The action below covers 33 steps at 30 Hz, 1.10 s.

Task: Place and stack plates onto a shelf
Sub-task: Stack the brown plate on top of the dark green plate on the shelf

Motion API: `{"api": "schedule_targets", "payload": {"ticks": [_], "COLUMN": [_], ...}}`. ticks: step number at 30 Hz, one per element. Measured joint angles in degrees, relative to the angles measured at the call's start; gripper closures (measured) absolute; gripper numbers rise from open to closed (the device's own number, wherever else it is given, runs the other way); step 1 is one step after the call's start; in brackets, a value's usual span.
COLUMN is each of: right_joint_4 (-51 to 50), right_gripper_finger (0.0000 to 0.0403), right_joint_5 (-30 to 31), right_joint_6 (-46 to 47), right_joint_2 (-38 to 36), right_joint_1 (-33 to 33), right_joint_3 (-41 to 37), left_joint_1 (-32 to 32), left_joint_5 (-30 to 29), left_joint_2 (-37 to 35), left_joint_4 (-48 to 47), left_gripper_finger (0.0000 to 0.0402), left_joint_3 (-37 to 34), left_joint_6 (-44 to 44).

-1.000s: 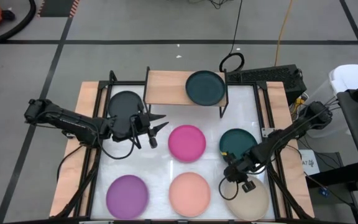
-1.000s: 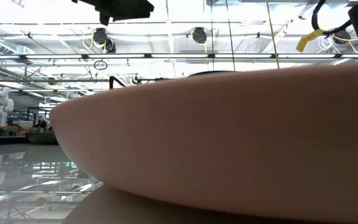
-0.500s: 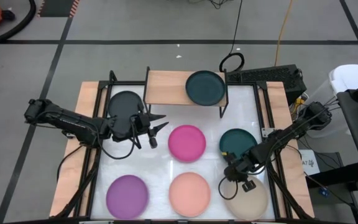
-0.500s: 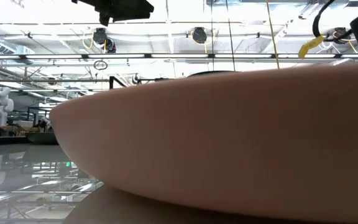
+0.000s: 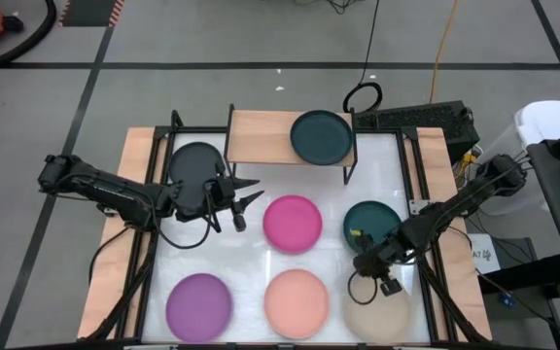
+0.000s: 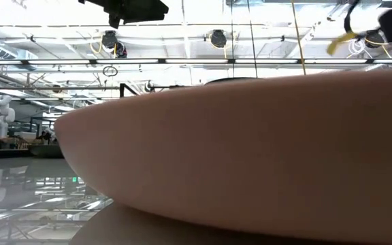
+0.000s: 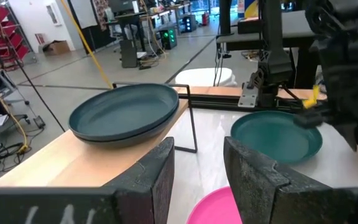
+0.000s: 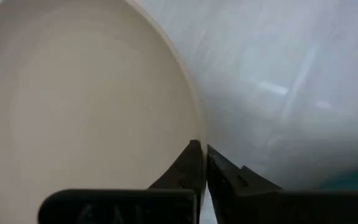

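Note:
The beige plate (image 5: 385, 316) is at the table's near right corner. My right gripper (image 5: 361, 264) is at its far left rim, shut on it. My left gripper (image 5: 249, 192) hovers open between the charcoal plate (image 5: 194, 160) and the magenta plate (image 5: 293, 224), touching nothing. The shelf (image 5: 261, 136) stands at the far edge with a dark teal plate (image 5: 321, 136) lying flat on its right half. A second teal plate (image 5: 372, 222), the purple plate (image 5: 199, 303) and the salmon plate (image 5: 297, 301) lie flat on the table. My right gripper pinches the beige plate's rim (image 8: 199, 138) between its two fingertips (image 8: 188, 163). It comes slanting down from the far right. One finger is over the plate's inner side and one is outside the rim. I cannot tell whether the plate is lifted off the table.
In the left wrist view the shelf board (image 7: 73, 165) has bare wood beside its teal plate (image 7: 126, 112). The shelf's black legs (image 5: 348, 173) stand near the magenta plate. The salmon plate (image 6: 250, 150) fills the low view. Black frame rails (image 5: 149, 243) run along both table sides.
My right gripper has moved a little up and toward the far edge, closing on the beige plate's rim. The left arm has kept still.

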Motion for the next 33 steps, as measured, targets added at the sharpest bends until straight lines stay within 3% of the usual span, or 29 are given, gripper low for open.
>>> {"api": "schedule_targets", "payload": {"ticks": [7, 13, 18, 27, 33], "right_joint_4": [-0.4, 3.7, 12.5, 17.7, 14.4], "right_gripper_finger": [0.0402, 0.0402, 0.0402, 0.0403, 0.0403], "right_joint_5": [13.9, 28.7, 41.9, 42.6, 28.8], "right_joint_6": [3.4, -5.1, -12.1, -19.9, -18.2], "right_joint_2": [-13.7, -24.1, -27.9, -25.1, -17.7], "right_joint_1": [-4.5, -11.7, -20.4, -40.3, -53.1], "right_joint_3": [1.6, 4.4, 6.8, 13.9, 20.6], "left_joint_1": [0.0, 0.0, 0.0, 0.0, 0.0], "left_joint_5": [0.0, 0.0, 0.0, 0.0, 0.0], "left_joint_2": [0.0, 0.0, 0.0, 0.0, 0.0], "left_joint_4": [0.1, 1.0, 2.8, 6.0, 6.2], "left_gripper_finger": [0.0256, 0.0256, 0.0256, 0.0256, 0.0256], "left_joint_3": [0.0, 0.0, 0.0, 0.0, 0.0], "left_joint_6": [0.1, 0.4, 1.7, 0.5, 0.4]}}
